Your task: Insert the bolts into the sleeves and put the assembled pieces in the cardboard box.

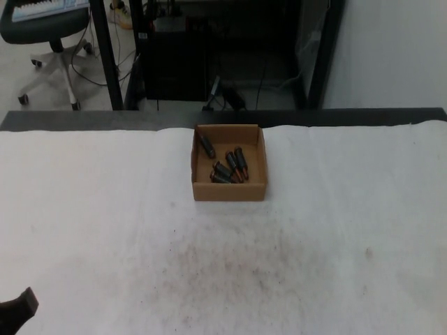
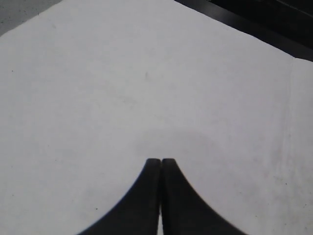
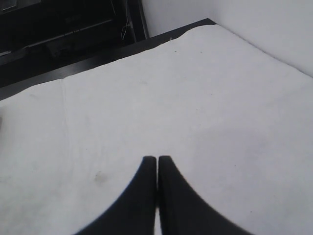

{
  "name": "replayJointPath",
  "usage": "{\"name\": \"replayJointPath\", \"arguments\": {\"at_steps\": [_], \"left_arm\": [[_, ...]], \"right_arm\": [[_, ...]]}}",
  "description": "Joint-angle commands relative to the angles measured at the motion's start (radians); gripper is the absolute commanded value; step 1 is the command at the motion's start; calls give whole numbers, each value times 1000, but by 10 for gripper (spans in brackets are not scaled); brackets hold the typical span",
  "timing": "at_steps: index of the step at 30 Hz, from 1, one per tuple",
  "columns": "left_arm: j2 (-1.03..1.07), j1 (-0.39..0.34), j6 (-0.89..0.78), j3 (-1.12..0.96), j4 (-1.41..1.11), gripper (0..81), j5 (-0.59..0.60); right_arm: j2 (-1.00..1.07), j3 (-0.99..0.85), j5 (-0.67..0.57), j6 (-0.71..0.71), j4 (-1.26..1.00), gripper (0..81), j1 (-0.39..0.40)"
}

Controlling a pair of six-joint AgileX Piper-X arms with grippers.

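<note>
Your left gripper [image 2: 161,161] has its two black fingers pressed together, tip to tip, with nothing between them. It hangs over bare white cloth [image 2: 98,98]. Your right gripper [image 3: 157,159] is the same, fingers together and empty, above the cloth at the bench's near right side.

The small open brown cardboard box [image 1: 229,190] sits toward the far middle of the bench, well apart from both grippers. Inside it lie several dark cylindrical assembled pieces with orange bands [image 1: 234,166]. One more dark piece [image 1: 206,143] leans in the box's far left corner. By the look of it, the work is about finished.

If you go back to the box, the light cardboard would likely slide on the cloth at any nudge against a wall. Fingers brought in pressed together would probably shove the pieces rather than grip them. The leaning piece looks ready to tip if the box is jolted.

Flat cloth stretches on both sides of the box and toward you, with a patch of faint grey stains [image 1: 223,251] in the middle. The black bench edge [image 1: 84,118] runs just behind the box, so there is little room beyond it.
</note>
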Motion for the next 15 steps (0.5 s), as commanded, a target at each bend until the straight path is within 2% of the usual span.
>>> {"name": "replayJointPath", "arguments": {"at_steps": [1, 12, 15], "left_arm": [[-3, -1, -8, 18, -25, 3, -1], [-3, -1, -8, 153, -386, 3, -1], [-3, -1, -8, 153, -391, 3, -1]], "right_arm": [[-12, 4, 4, 7, -14, 8, 1], [-12, 115, 4, 7, -126, 8, 1], [-12, 117, 4, 7, -135, 8, 1]]}}
